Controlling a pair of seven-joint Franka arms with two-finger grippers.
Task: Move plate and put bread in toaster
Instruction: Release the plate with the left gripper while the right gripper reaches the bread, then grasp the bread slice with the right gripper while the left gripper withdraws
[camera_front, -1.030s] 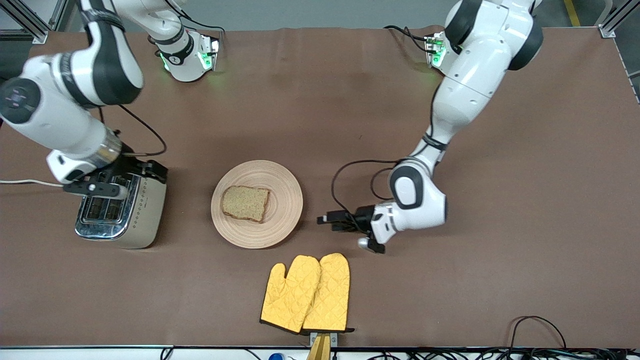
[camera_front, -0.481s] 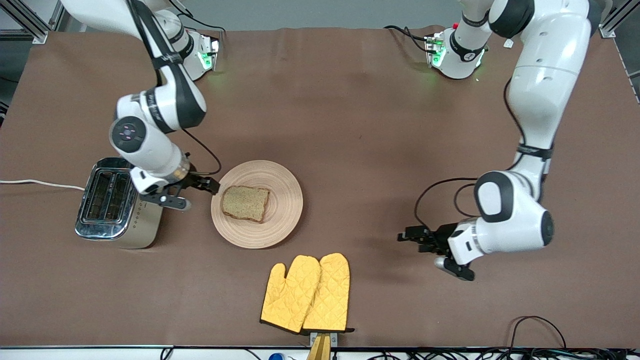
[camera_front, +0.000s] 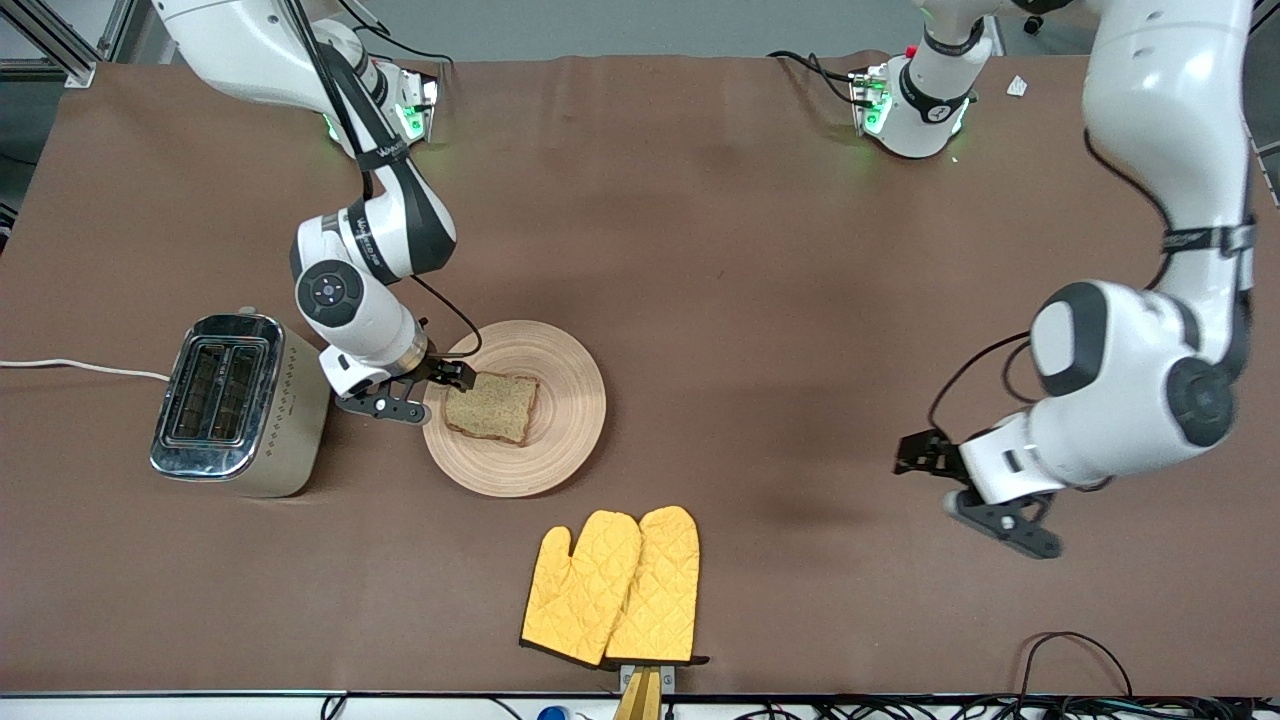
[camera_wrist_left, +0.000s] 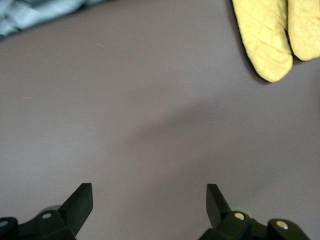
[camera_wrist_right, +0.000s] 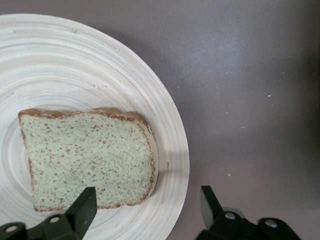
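1. the boxy two-slot toaster with cream-beige sides and a shiny chrome top (camera_front: 240, 405) is seen standing upright on the brown counter (camera_front: 700, 250) at the right arm's end, its slots turned upward and empty so that a slice can be dropped in from above; its white power cord (camera_front: 70, 367) is led off toward the counter's edge.
2. the right end effector (camera_front: 432, 391) is held low over the toaster-side rim of the large round pale wooden plate with ring grooves (camera_front: 570, 420), its fingers spread wide and nothing gripped; in the right wrist view one finger is seen over the slice's crust edge and the other over bare counter just off the rim, a placing judged to prepare a pinch on the plate's rim.
3. the squarish slice of speckled brownish-tan bread with a darker crust (camera_front: 491, 406) is seen lying flat on the plate, off-centre toward the toaster.
4. a pair of quilted yellow oven mitts (camera_front: 612, 588) is laid nearer to the front camera than the plate, well apart from the grasp.
5. the left end effector (camera_front: 985, 490) is held over bare counter toward the left arm's end, fully spread and empty; this arm is being moved away from the plate.
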